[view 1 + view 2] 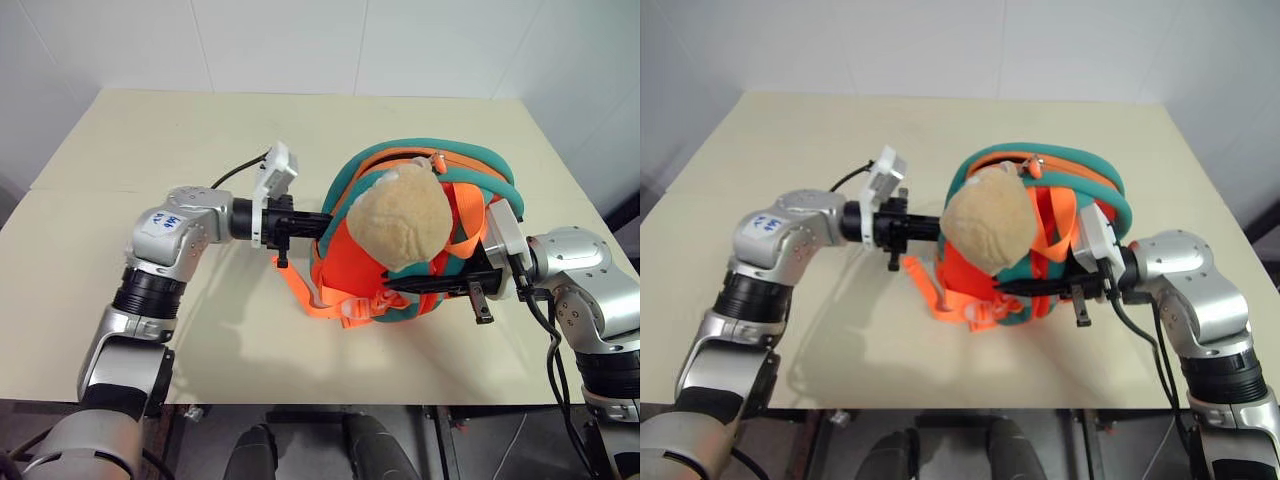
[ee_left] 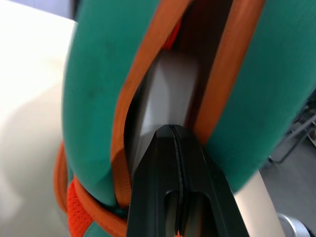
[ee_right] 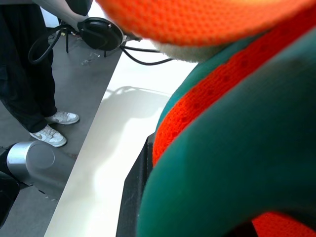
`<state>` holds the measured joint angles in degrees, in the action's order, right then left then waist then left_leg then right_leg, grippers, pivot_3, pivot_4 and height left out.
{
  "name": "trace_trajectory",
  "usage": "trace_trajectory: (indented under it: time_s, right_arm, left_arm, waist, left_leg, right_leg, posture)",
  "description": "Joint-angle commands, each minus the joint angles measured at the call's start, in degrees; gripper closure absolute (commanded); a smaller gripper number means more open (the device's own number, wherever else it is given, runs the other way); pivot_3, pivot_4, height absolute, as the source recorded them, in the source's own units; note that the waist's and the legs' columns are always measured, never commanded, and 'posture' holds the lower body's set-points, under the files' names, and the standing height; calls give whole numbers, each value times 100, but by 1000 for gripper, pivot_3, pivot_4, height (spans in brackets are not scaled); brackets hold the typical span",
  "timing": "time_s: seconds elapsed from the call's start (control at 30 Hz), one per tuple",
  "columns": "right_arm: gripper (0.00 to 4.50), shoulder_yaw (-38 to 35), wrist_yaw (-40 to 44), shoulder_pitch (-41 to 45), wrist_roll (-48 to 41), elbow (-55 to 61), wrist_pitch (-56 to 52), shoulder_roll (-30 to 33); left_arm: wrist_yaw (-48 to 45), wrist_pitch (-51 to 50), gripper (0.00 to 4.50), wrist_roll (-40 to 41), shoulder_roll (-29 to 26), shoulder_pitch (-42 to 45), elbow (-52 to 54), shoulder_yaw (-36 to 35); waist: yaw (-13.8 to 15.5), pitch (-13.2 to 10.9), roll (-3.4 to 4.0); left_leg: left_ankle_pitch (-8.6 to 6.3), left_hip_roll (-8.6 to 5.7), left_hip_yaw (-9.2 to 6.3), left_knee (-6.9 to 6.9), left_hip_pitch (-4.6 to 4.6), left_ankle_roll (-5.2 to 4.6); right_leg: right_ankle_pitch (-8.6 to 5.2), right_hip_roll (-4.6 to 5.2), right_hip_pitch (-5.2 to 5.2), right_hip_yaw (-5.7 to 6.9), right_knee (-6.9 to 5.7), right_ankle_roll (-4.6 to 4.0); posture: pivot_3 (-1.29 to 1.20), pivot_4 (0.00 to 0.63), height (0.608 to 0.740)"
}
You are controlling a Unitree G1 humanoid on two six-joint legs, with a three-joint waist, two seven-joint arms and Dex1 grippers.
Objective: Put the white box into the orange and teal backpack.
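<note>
White box (image 2: 170, 94) sits inside the orange and teal backpack (image 1: 470, 165), visible through its orange-edged opening. Backpack stands at centre frame on the surface (image 1: 150, 130). Left hand (image 1: 318, 222), fingers pressed together, points into the opening. Right hand (image 1: 395, 286) is clenched on the backpack's front.

backpack (image 1: 420, 255): woven cloth, mesh | monkey (image 1: 400, 222): plush | box (image 2: 170, 91): smooth, perhaps plastic | table (image 1: 150, 140): matt
</note>
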<state>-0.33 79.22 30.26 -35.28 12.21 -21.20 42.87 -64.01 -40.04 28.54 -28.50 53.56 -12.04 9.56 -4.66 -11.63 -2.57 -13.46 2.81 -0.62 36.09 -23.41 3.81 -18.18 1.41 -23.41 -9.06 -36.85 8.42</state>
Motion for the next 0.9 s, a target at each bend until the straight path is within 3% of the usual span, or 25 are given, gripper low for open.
trace_trajectory:
  time_s: [0.03, 0.17, 0.3, 0.4, 0.57, 0.8, 0.9]
  right_arm:
    - [4500, -115, -43, 50, -41, 190, 76, 51]
    - [4500, -120, -62, 46, -30, 196, 80, 58]
    - [4500, -127, -56, 15, -14, 184, 97, 67]
    - [4500, -120, -51, 9, 0, 172, 110, 59]
    - [4500, -130, -83, 4, -17, 149, 156, -38]
    - [4500, -242, -190, -64, -233, 175, 288, -340]
    - [4500, -331, -284, -98, -365, 239, 360, -532]
  left_arm:
    - [-114, 229, 4491, -151, 98, 151, -41, 19]
    - [102, 143, 4491, 30, 149, 240, 101, -399]
    - [-56, -387, 4491, 229, -360, 174, 725, -581]
    - [-30, -752, 3933, 347, -697, 95, 1078, -705]
    - [58, -1369, 2413, 875, -1177, -21, 1504, -1358]
    - [185, -1810, 224, 1815, -1127, -132, 1816, -2118]
    - [211, -2048, 31, 2273, -1029, -147, 2007, -2218]
  waist:
    - [7, 0, 0]
    - [3, 0, 0]
    - [-19, 0, 0]
    - [-5, 0, 0]
    - [-7, 0, 0]
    - [-7, -1, 0]
    - [-2, -1, 0]
  left_leg:
    - [0, 0, 0, 0, 0, 0]
    - [0, 0, 0, 0, -1, 0]
    - [0, 0, 0, -2, -1, 0]
    - [0, 1, -1, -3, -1, 0]
    - [0, 0, -1, -2, -1, 0]
    - [0, 1, -3, -2, -1, 0]
    - [0, 1, -5, 0, -2, 0]
  right_leg:
    - [0, 0, 0, 0, 0, 0]
    - [0, 0, -1, 0, 1, 0]
    - [0, 0, -2, -1, -1, 1]
    - [-1, 0, -3, 0, -2, 1]
    - [-1, 0, -2, 1, -2, 2]
    - [-1, 0, -2, 3, -3, 1]
    - [-1, 1, -1, 4, -4, 1]
  posture:
    - [0, 150, 740]
    - [0, 150, 740]
    - [0, 150, 740]
    - [0, 150, 740]
    - [0, 150, 740]
    - [0, 150, 740]
    - [0, 150, 740]
